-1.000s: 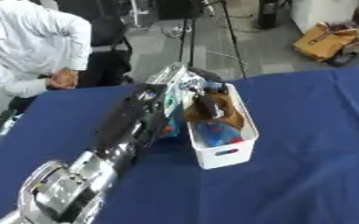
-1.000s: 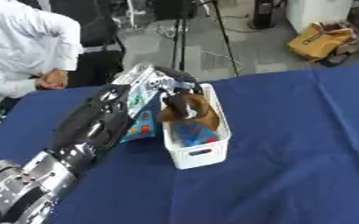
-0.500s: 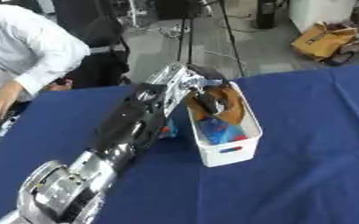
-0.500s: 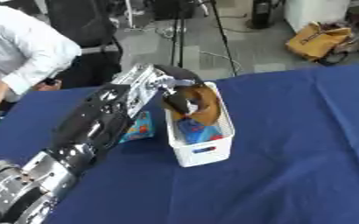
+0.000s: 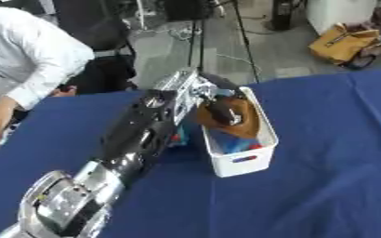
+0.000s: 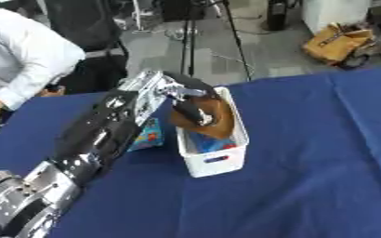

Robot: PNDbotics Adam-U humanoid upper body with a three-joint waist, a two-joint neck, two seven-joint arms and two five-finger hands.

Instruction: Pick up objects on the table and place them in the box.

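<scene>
My left arm reaches from the lower left up to a white box (image 5: 244, 161) in the middle of the blue table (image 5: 332, 153). My left hand (image 6: 176, 89) hangs over the box's far half. Its fingers (image 6: 195, 111) curl round a brown thing (image 5: 236, 124) that sits partly inside the box, tilted against the rim. Blue and red items (image 5: 236, 145) lie on the box floor below it. My right hand shows in neither view.
A blue packet (image 6: 148, 135) lies on the table just left of the box, partly under my forearm. The table's far edge runs behind the box, with tripod legs (image 5: 244, 42) and a tan bag (image 5: 343, 44) on the floor beyond.
My left hand has stayed over the box with the brown thing. The view has shifted a little.
</scene>
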